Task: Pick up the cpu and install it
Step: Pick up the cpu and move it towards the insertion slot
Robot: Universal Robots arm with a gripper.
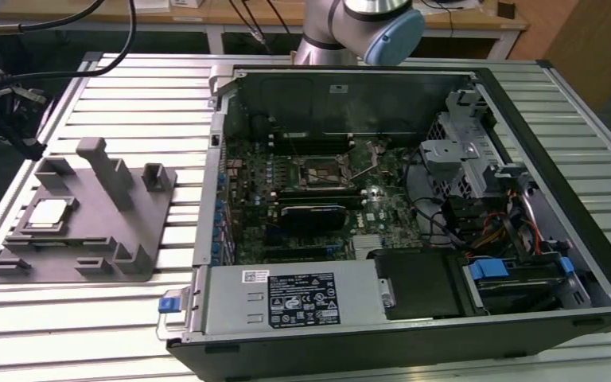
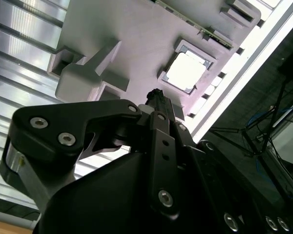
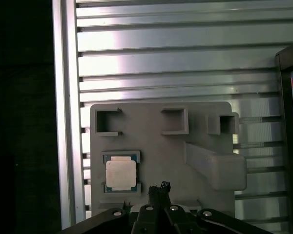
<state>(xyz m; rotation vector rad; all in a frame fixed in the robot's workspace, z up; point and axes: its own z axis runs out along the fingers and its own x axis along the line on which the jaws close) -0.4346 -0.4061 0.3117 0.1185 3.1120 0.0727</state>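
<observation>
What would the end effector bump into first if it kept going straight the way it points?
Likely the end effector meets the gray holder block first, just beside the cpu, not on it; depth is unclear.

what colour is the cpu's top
Silvery white, with a greenish edge; the cpu shows best in the first wrist view.

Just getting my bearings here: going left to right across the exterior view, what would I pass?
cpu chip → tall gray post of the holder → square socket on the circuit board → metal drive cage
</observation>
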